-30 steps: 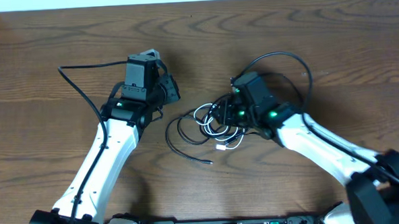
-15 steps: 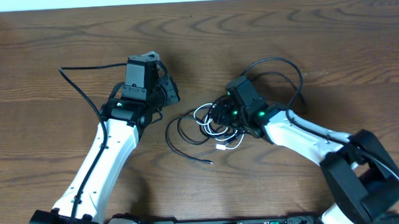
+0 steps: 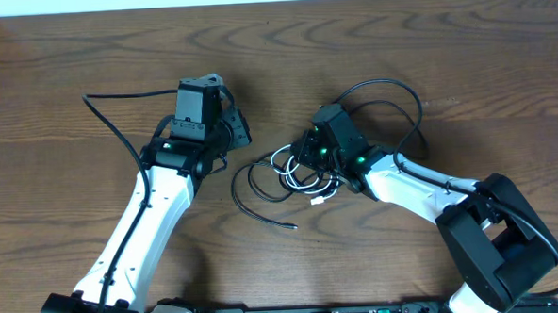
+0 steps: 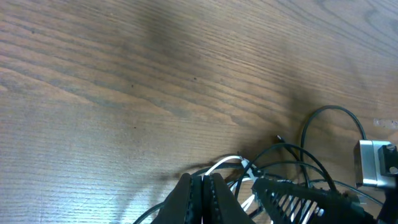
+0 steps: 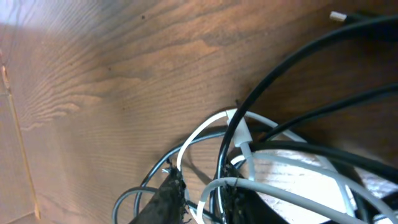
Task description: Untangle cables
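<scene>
Tangle of thin black and white plug-ended cables (image 3: pixel 291 173) at overhead frame centre on brown wooden table (image 3: pixel 444 36). Light, limp, snag-prone; best pinched mid-loop on white cord (image 5: pixel 244 138). Right gripper (image 5: pixel 204 200) straddling cords, hold unclear. Left gripper (image 4: pixel 200 193) clenched, nothing visible between.

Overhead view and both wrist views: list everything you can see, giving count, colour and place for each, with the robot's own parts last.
table: one, brown wood, under everything
black cables: several, exact count unclear, black, tangled at the table's middle
white cable: one, white, looped within the same tangle
arm wires: two, thick black, one along each arm
left gripper: one, black, shut, just left of the tangle
right gripper: one, black, fingers either side of tangle strands, grip unclear
</scene>
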Available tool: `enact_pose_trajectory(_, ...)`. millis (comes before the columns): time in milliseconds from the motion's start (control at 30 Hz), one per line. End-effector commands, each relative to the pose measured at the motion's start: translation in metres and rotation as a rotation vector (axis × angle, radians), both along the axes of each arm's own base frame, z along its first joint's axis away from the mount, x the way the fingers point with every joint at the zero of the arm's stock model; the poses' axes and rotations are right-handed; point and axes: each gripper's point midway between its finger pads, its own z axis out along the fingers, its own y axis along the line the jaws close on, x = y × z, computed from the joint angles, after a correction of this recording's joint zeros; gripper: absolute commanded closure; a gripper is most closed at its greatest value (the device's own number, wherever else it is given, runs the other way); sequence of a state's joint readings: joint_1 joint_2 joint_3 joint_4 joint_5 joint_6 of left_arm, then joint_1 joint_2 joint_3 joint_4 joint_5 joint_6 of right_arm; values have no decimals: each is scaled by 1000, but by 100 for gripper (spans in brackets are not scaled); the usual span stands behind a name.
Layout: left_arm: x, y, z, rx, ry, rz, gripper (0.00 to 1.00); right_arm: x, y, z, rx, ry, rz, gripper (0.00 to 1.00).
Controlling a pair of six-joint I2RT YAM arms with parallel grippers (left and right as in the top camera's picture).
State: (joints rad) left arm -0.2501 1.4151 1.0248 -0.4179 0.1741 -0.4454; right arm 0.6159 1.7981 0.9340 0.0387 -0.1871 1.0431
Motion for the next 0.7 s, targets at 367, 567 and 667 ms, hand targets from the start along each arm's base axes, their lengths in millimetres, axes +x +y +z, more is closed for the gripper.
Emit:
enact_pose_trajectory(367, -4, 5, 1, 9, 10, 12, 92, 22, 18, 33, -61, -335, 229, 99)
enact_pose_trajectory(567, -4, 5, 1, 9, 10, 12, 92, 3, 51, 90, 57, -573, 506, 99)
enact_pose_trajectory(667, -4, 5, 1, 9, 9, 12, 92, -2, 50, 105, 39, -632, 550, 99)
